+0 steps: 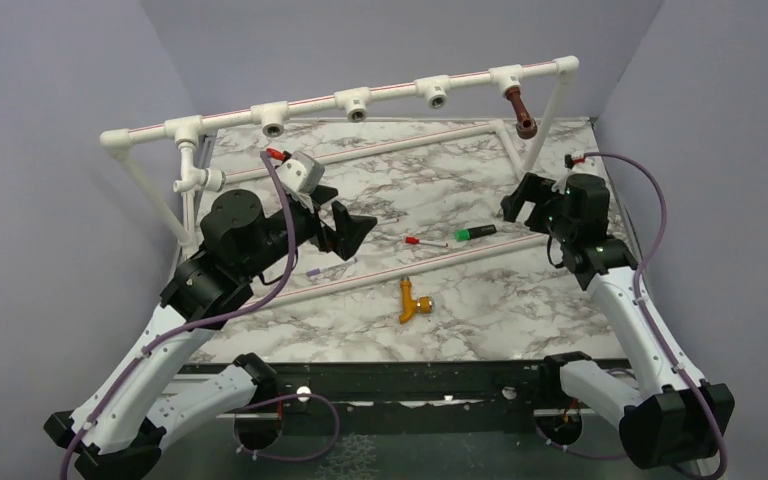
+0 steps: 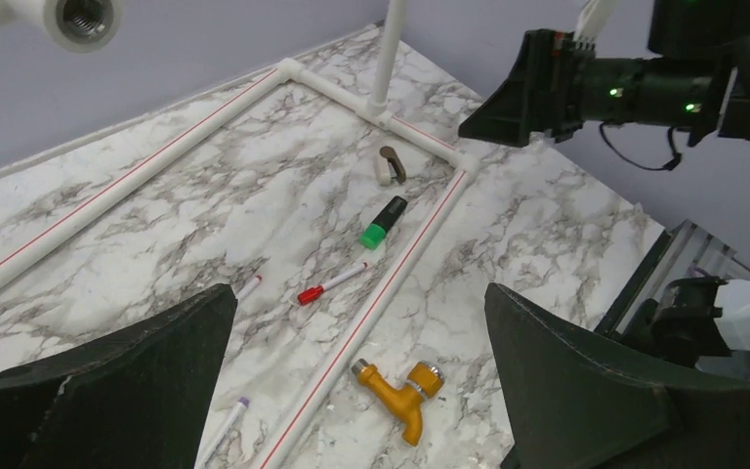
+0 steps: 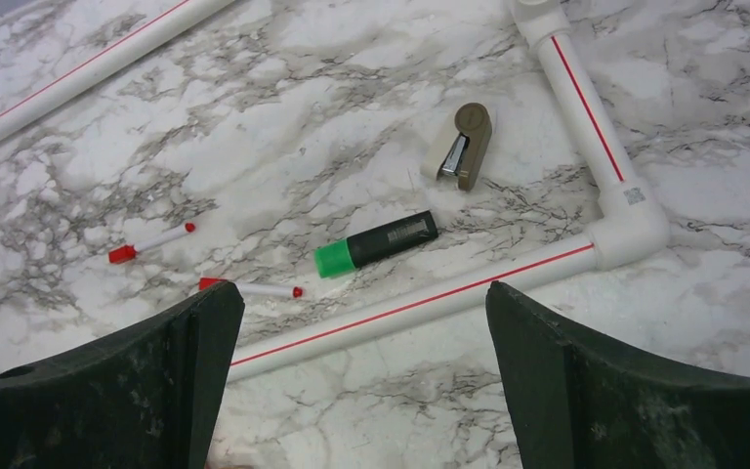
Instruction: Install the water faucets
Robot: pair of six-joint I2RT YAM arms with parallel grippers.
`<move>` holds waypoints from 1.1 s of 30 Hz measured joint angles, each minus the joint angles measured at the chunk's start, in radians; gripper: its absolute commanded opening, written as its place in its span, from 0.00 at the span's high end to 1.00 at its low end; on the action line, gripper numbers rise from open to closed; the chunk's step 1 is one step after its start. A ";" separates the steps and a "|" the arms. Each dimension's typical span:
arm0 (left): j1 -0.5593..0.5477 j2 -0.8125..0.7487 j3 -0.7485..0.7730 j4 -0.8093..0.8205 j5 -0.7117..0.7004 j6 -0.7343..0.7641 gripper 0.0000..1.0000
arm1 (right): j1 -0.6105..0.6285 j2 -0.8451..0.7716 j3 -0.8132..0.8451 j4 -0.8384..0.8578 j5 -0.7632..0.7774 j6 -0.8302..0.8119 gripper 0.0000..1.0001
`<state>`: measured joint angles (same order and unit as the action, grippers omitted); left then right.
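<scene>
Our left gripper (image 1: 353, 228) and right gripper (image 1: 526, 203) gape wide, empty. Only overhead shows us the brown faucet (image 1: 522, 112) on the pipe rail (image 1: 390, 92), one o'clock; the orange faucet (image 1: 412, 301) lies loose at six o'clock.

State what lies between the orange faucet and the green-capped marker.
The red-striped white pipe crosses between orange faucet and green-capped marker; the left wrist view shows it.

A marbled table (image 1: 520, 310) carries a white pipe frame (image 1: 410, 144). On it lie an orange-yellow faucet (image 1: 412, 301), a green-capped marker (image 1: 475, 233) and a red-capped pen (image 1: 424, 242).
</scene>
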<state>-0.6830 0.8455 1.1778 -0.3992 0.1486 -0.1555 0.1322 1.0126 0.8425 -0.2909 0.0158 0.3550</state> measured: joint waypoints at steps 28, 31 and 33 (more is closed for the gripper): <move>0.000 -0.071 -0.306 -0.007 -0.232 -0.050 0.01 | 0.153 -0.025 0.002 -0.254 -0.242 -0.006 0.05; 0.000 -0.084 -0.345 -0.006 -0.243 -0.072 0.01 | 0.241 -0.016 -0.012 -0.256 -0.209 0.034 0.06; 0.000 -0.097 -0.368 -0.006 -0.247 -0.084 0.01 | 0.304 -0.004 -0.027 -0.257 -0.177 0.063 0.06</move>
<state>-0.6830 0.7490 0.8101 -0.4053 -0.0986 -0.2398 0.4362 1.0084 0.8150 -0.5480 -0.1612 0.4183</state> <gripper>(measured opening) 0.990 0.946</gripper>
